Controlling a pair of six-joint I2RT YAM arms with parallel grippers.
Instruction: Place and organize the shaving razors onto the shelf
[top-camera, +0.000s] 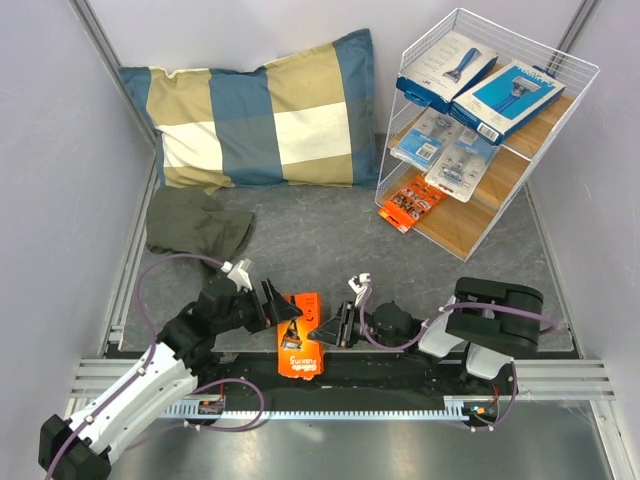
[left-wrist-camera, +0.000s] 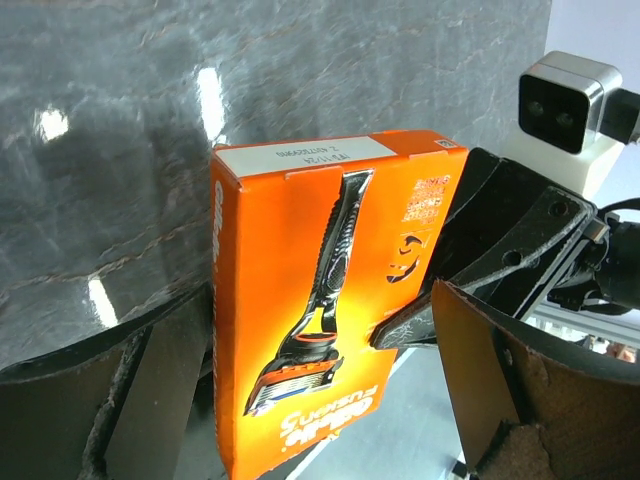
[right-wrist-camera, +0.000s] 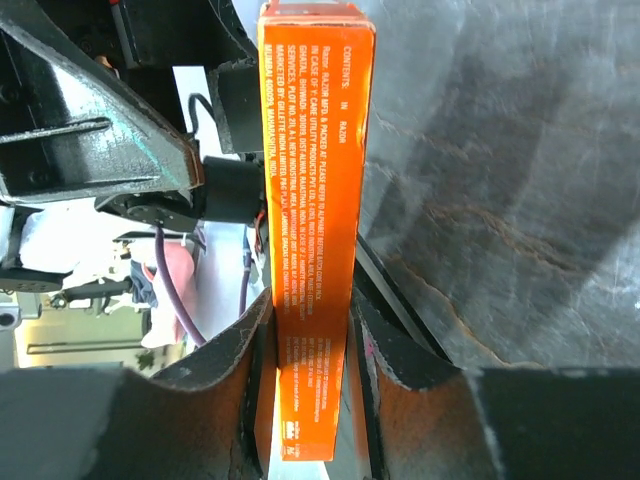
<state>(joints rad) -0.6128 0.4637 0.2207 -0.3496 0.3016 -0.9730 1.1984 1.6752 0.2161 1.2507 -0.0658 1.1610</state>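
Grey marbled tabletop (top-camera: 330, 245) inside pale walls.
- Right gripper (top-camera: 318, 330), lower centre: fingers (right-wrist-camera: 385, 370) clamped on the broad faces of the orange razor box (top-camera: 300, 342).
- Left gripper (top-camera: 280, 308), just left of that box: jaws spread wide, box between them, not clamped.
- Shelf (top-camera: 465, 225), upper right: two blue boxes (top-camera: 445, 68) on the top board, two blister packs (top-camera: 425, 137) on the middle board, one orange card (top-camera: 410, 202) on the bottom board.
- Checked pillow (top-camera: 260, 115), upper left; dark cloth (top-camera: 195, 222) below it.
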